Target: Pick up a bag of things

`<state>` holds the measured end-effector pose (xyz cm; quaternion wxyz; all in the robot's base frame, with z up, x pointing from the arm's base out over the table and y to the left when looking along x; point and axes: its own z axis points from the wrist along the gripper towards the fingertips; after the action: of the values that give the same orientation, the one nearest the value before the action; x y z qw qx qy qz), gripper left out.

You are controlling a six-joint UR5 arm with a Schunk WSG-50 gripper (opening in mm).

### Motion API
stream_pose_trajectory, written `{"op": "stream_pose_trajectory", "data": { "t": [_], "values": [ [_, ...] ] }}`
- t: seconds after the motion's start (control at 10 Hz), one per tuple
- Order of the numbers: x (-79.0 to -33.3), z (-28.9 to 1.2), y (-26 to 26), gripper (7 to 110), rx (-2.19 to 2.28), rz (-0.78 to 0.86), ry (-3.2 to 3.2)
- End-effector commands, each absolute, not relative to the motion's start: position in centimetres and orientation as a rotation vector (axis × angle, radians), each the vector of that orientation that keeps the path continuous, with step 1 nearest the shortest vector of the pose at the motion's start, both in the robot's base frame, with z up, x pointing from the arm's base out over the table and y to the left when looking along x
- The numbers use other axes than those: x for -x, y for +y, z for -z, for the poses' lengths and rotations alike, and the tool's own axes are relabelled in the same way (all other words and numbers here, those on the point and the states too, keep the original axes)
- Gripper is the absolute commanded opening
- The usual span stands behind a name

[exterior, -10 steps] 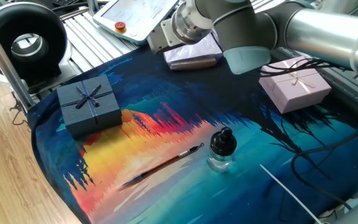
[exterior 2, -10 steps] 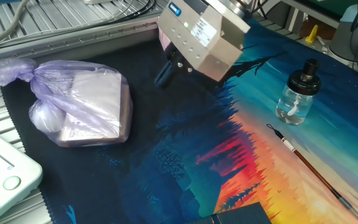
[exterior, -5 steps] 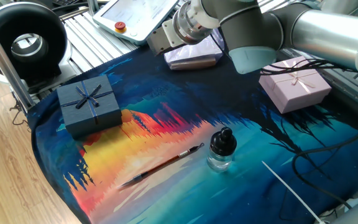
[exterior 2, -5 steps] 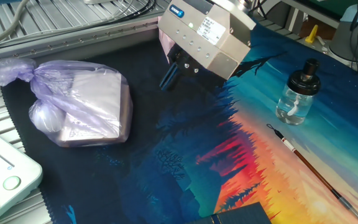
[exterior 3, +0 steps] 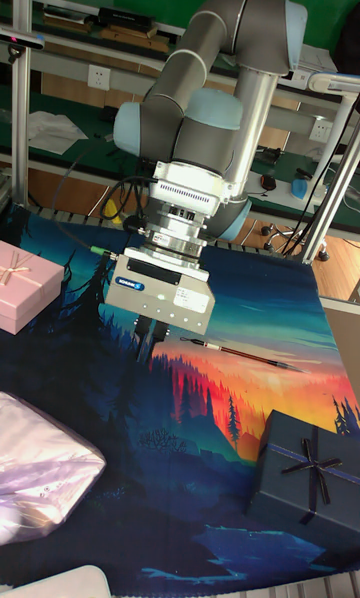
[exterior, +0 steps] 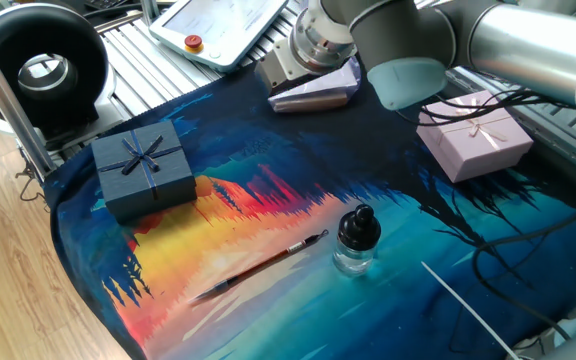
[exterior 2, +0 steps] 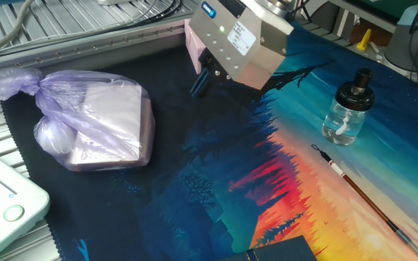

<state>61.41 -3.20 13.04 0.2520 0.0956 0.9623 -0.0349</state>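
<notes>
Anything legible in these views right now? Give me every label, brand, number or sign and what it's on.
No text can be read in any view.
Blue badge on the gripper body: lettering too small to read.
White sticker on the same body: print blurred.
Pendant screen: washed out, nothing legible.
The bag of things and the gift boxes show no print.
</notes>
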Motion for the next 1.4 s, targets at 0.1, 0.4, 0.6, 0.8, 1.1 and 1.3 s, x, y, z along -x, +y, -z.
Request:
{"op": "stream_pose_trajectory", "data": {
  "t": [0.1,0.4,0.6,0.8,1.1,1.3],
  "values": [
    [-60.4,-12.5,-1.0,7,-0.250,-0.033,2.673],
    [-59.6,-12.4,-3.9,7,-0.230,0.144,2.695],
    [-58.7,-12.6,-6.7,7,-0.226,0.308,2.711],
    [-61.3,-13.4,-5.0,7,-0.069,0.237,2.627],
    [-61.5,-13.5,-5.0,7,-0.156,0.210,2.611],
    [-60.0,-12.4,-2.4,7,-0.155,0.069,2.693]
  ]
}}
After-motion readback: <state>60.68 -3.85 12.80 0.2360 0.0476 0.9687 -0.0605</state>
